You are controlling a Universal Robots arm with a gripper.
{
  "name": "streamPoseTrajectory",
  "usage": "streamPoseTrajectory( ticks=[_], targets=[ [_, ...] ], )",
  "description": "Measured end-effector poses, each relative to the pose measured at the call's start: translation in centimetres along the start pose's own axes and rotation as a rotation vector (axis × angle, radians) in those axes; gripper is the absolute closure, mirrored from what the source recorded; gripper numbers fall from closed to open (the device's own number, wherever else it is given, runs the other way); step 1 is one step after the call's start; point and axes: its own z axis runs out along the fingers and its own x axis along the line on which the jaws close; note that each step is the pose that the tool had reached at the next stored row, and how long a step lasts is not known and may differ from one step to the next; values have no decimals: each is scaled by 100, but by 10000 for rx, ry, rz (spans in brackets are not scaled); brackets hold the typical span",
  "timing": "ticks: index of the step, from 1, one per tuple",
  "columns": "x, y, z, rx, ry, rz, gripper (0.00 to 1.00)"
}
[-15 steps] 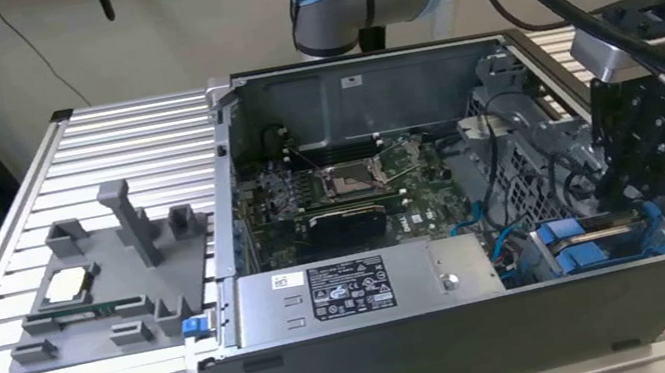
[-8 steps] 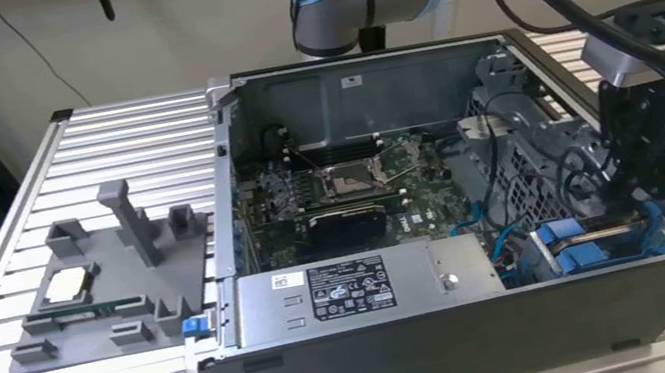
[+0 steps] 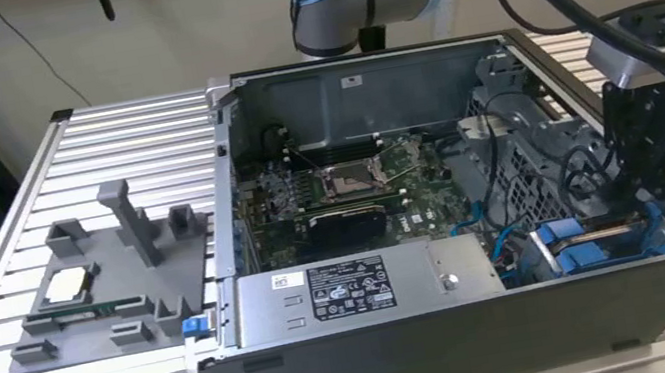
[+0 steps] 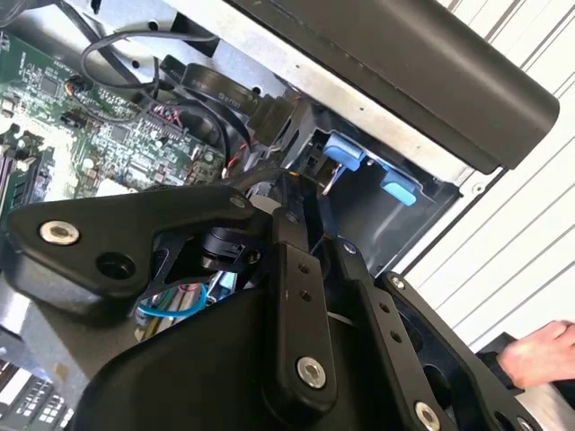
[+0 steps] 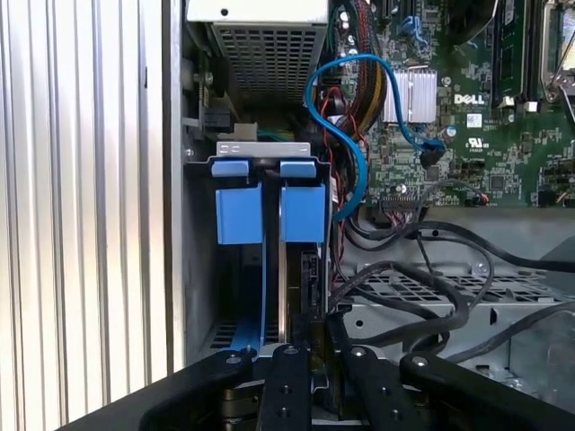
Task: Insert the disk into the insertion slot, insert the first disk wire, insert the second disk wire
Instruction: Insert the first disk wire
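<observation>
Just below the pincer (image 3: 658, 193), in the exterior view, the disk (image 3: 587, 255) in its blue carrier sits in a corner of the computer case (image 3: 469, 356). In the second wrist view we cannot tell whether the pincer is closed on anything. In the first wrist view the disk stands edge-on in the insertion slot (image 5: 199, 287) straight ahead of the pincer, with black cables (image 5: 422, 296) beside it. We judge those loose cables could snag the pincer, or a tilted connector could jam.
</observation>
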Motion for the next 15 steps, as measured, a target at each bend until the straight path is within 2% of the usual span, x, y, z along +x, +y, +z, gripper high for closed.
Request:
streamPoseTrajectory(
  ticks=[15],
  targets=[
    [1,-2,55,37,-2,-3,81]
  ],
)
